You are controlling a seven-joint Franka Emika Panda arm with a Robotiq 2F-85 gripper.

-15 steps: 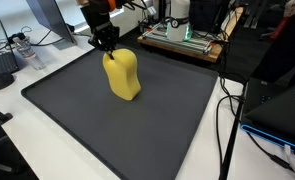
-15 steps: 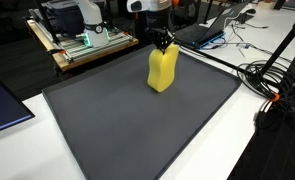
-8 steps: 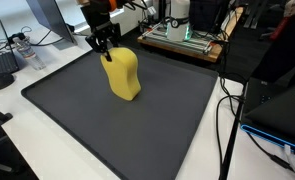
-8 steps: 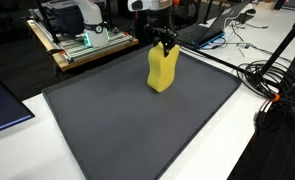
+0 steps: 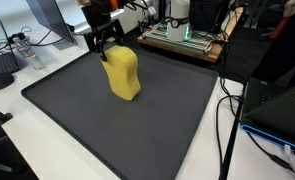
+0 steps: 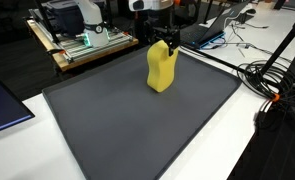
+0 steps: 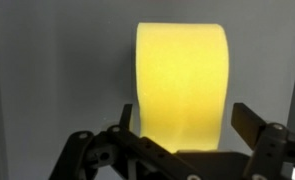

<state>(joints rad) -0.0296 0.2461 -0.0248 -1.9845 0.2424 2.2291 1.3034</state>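
A yellow, waisted foam block (image 5: 123, 75) (image 6: 163, 68) stands upright on a dark grey mat (image 5: 137, 135) (image 6: 137, 125), near its far edge. My gripper (image 5: 107, 46) (image 6: 168, 44) hangs just over the block's top end, open, with one finger on either side of it. In the wrist view the block (image 7: 182, 70) fills the middle, and my gripper (image 7: 187, 120) straddles it; the right finger (image 7: 249, 122) stands clear of the yellow side. Nothing is held.
Behind the mat sits a wooden board carrying a device with green lights (image 5: 182, 35) (image 6: 87, 42). Black cables (image 5: 227, 100) (image 6: 272, 80) run along one side of the mat. A laptop (image 6: 202, 33) and a monitor (image 5: 47, 20) stand beyond the mat's edges.
The jaws have opened from shut on the block's top to wide apart, letting go of it. The block has stayed upright in the same place.
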